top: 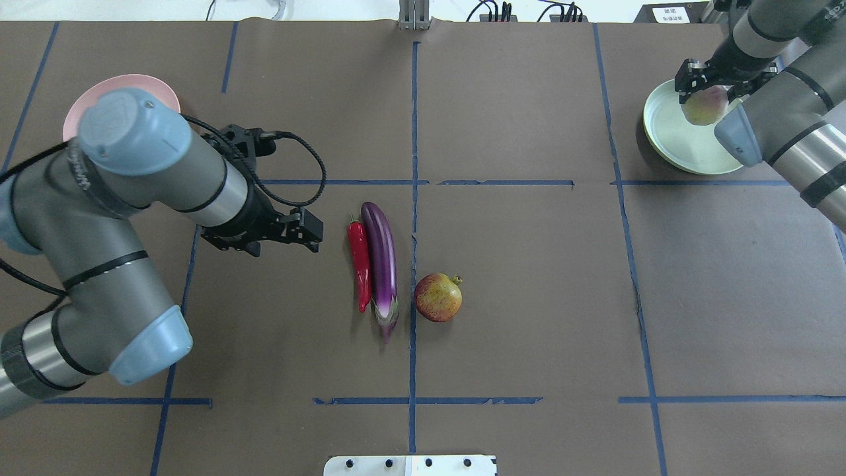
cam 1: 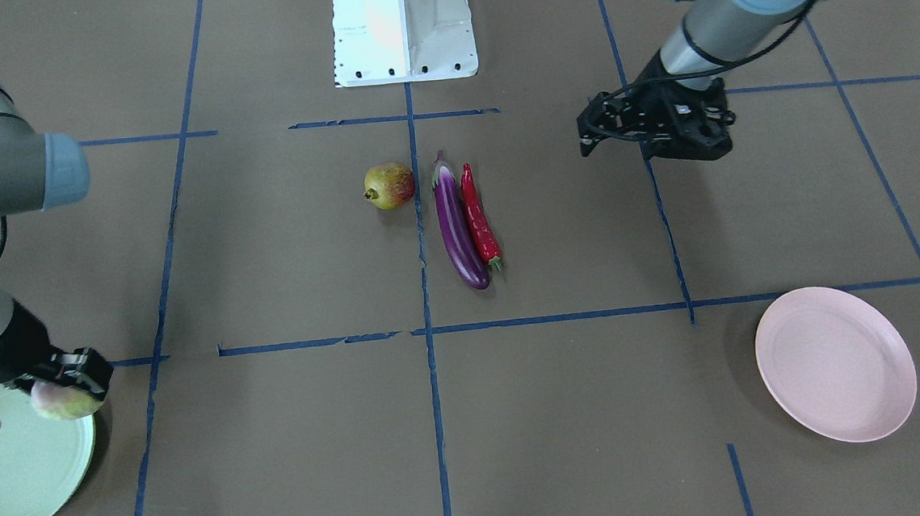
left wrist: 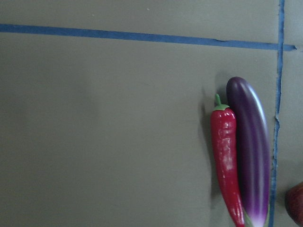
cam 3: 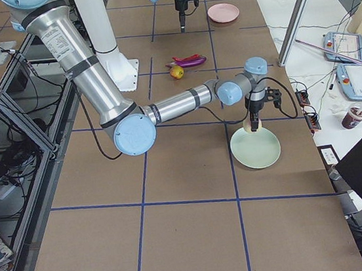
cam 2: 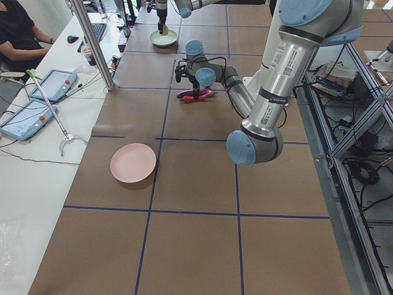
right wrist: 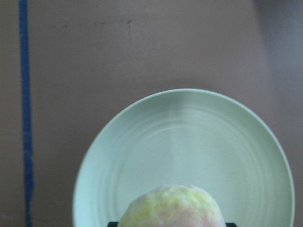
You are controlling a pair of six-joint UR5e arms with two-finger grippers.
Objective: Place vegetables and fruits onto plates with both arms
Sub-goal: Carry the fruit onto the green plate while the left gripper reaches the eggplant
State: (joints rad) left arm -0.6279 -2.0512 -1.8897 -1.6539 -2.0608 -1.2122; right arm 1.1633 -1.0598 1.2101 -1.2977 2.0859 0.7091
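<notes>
Mid-worktop (top: 529, 297), the chili pepper (top: 359, 264) lies against the eggplant (top: 382, 261), with the red and yellow-green fruit (top: 437, 297) just beside them; the pink plate (cam 1: 836, 361) sits toward the far left corner. The left tool (top: 316, 236) hangs near the chili, fingers spread. The right arm (top: 793, 132) reaches the far right corner, its right tool (top: 708, 89) gripping the pale green fruit (top: 704, 109) over the green plate (top: 674, 142).

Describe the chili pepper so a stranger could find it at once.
Look at the brown table's middle, by the central blue tape line. The curved red chili pepper lies beside a long glossy purple eggplant, opposite the round red-yellow fruit; it is the thinner, shorter one.
</notes>
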